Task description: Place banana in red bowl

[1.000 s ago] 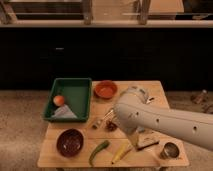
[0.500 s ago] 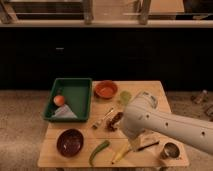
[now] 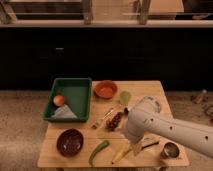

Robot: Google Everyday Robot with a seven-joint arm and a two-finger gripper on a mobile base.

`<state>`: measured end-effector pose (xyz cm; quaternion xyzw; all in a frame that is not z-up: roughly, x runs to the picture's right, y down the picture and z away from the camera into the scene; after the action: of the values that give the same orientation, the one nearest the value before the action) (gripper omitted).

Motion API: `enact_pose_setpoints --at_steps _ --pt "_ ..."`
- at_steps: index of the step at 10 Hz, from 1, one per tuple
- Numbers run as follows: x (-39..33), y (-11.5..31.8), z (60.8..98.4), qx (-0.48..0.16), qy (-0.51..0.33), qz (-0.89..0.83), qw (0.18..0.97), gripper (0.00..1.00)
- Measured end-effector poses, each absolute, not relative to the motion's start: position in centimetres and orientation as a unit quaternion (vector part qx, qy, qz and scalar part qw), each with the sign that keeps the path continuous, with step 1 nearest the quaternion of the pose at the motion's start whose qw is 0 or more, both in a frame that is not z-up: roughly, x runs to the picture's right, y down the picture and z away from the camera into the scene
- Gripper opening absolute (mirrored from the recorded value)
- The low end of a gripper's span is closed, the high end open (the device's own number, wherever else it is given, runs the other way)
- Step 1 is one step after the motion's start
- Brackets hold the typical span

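The banana (image 3: 120, 155) is small and yellow and lies near the front edge of the wooden table (image 3: 150, 90), just right of a green elongated vegetable (image 3: 98, 152). The red bowl (image 3: 105, 89) is orange-red and stands at the back of the table, apart from the banana. My gripper (image 3: 137, 148) hangs under the bulky white arm (image 3: 160, 127), low over the table at the banana's right end. The arm hides much of the gripper.
A green tray (image 3: 75, 87) at the left holds an orange fruit (image 3: 59, 100) and a white cloth (image 3: 63, 112). A maroon-brown bowl (image 3: 70, 141) stands front left. A brown cluster (image 3: 115, 120), a pale green object (image 3: 125, 97) and a metal cup (image 3: 170, 150) are also on the table.
The arm has swung right and down toward the table's front. The gripper has come lower, close to the banana's right end. The banana and bowls have not moved.
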<state>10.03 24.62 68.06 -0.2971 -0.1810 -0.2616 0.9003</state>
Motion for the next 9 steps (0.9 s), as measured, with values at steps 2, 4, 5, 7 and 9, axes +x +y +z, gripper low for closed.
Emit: enact_pose_setpoints --at_steps 2,4,5,7,9 --pt "9.9 25.3 68.5 -0.298 -0.186 -0.263 0.898 0.8" --pt "9.4 25.8 68.9 -0.298 -0.192 -0.269 0.895 0.8" --pt "9.0 26.4 69.3 -0.299 -0.197 -0.27 0.894 0.8" --pt "8.4 27.4 70.0 -0.298 -0.204 -0.269 0.893 0.8" --pt "7.9 28.7 70.8 -0.298 -0.211 -0.265 0.893 0.8"
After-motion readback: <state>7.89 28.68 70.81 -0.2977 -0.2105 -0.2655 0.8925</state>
